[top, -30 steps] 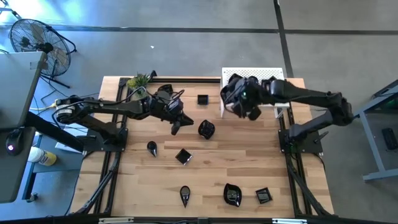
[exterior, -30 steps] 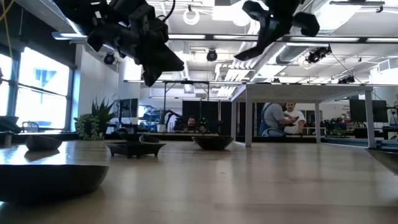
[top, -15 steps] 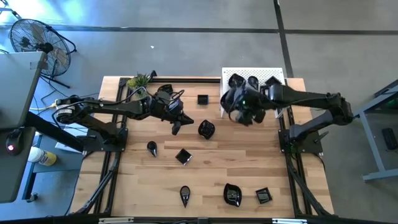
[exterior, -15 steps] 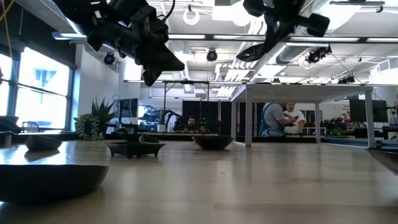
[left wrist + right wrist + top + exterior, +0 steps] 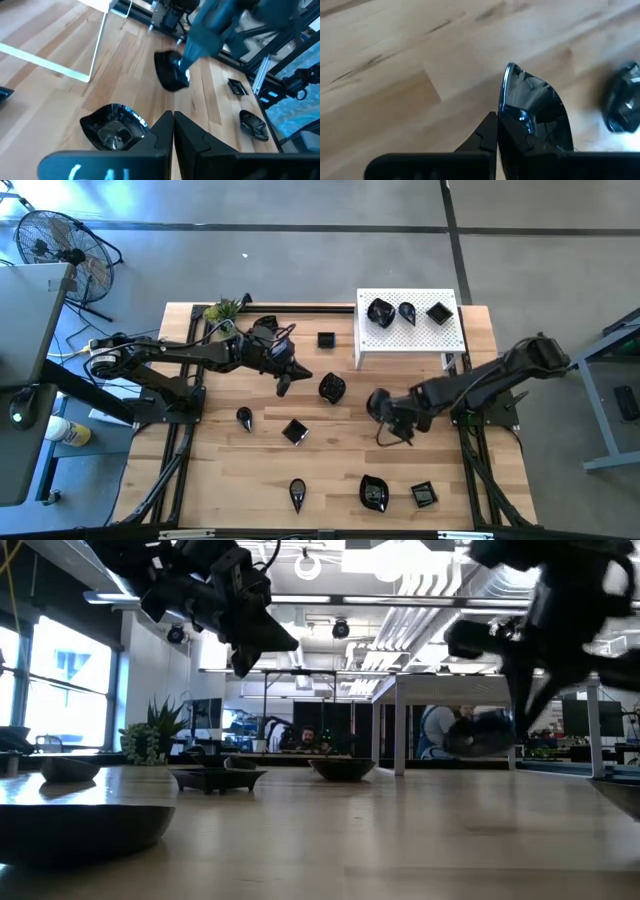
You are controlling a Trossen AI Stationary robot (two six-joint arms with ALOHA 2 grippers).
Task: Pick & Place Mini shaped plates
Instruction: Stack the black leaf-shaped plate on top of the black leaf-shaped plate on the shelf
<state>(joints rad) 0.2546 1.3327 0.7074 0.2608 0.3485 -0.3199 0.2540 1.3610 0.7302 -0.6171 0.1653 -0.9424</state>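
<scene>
The right gripper [image 5: 385, 412] hung above the middle of the wooden surface [image 5: 330, 460], in front of the white perforated platform [image 5: 408, 330], with its jaws clamped on the rim of a rounded black mini plate [image 5: 537, 115]. The plate was held on edge, clear of the boards.

The left gripper [image 5: 283, 383] was poised over the far left part of the surface with its jaws pressed together and nothing between them. Just beside it lay a wavy-edged plate [image 5: 332, 388]; the left wrist view showed that plate [image 5: 114, 126] immediately ahead of the closed fingertips.

Three plates sat on the platform: a rounded one [image 5: 380, 311], a teardrop one [image 5: 407, 311] and a square one [image 5: 438, 312]. A small square plate [image 5: 325, 339] lay near the far edge of the surface. Toward the left lay a teardrop plate [image 5: 244, 417] and a square plate [image 5: 295, 430]. Along the near edge lay another teardrop plate [image 5: 297, 494], a wavy plate [image 5: 374, 493] and a square plate [image 5: 424, 496].

A small green plant [image 5: 224, 309] stood at the far left corner.
</scene>
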